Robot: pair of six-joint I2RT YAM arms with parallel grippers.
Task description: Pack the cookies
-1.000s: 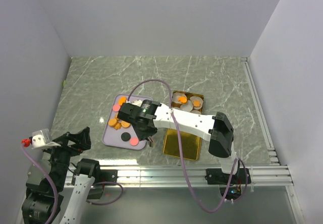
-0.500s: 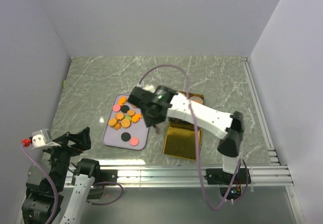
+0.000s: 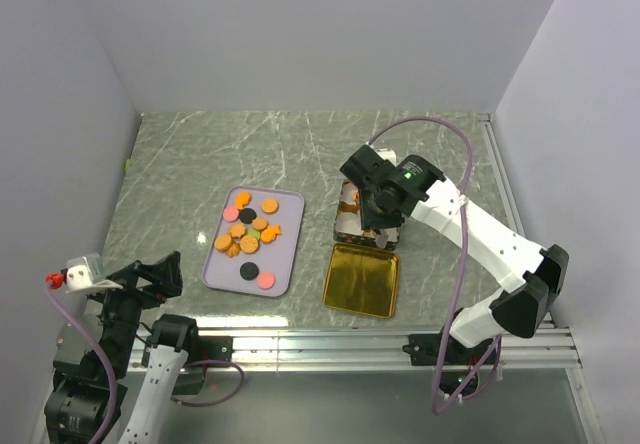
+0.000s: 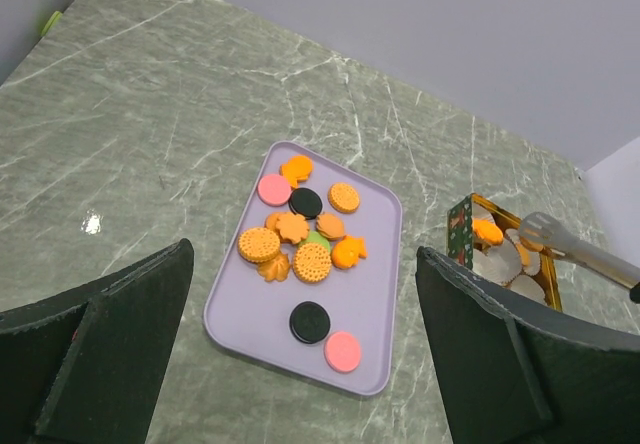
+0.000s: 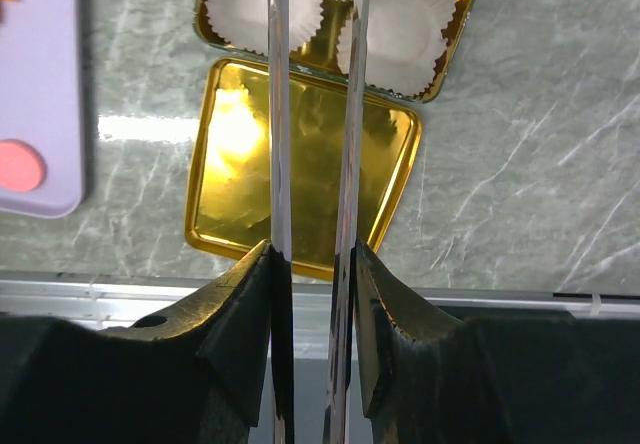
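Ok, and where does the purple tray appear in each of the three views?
Top external: the purple tray lies on the table, left of centre.
Left wrist: it fills the middle of the picture.
Right wrist: only one corner of it shows, at the left edge.
Shared landmark: the gold tin, which is to the right of the tray in all three views.

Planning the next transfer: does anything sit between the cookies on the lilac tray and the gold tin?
Nothing visible. Only bare marble table separates the small round cookies from the gold tin; its flat gold lid lies nearer the arms.
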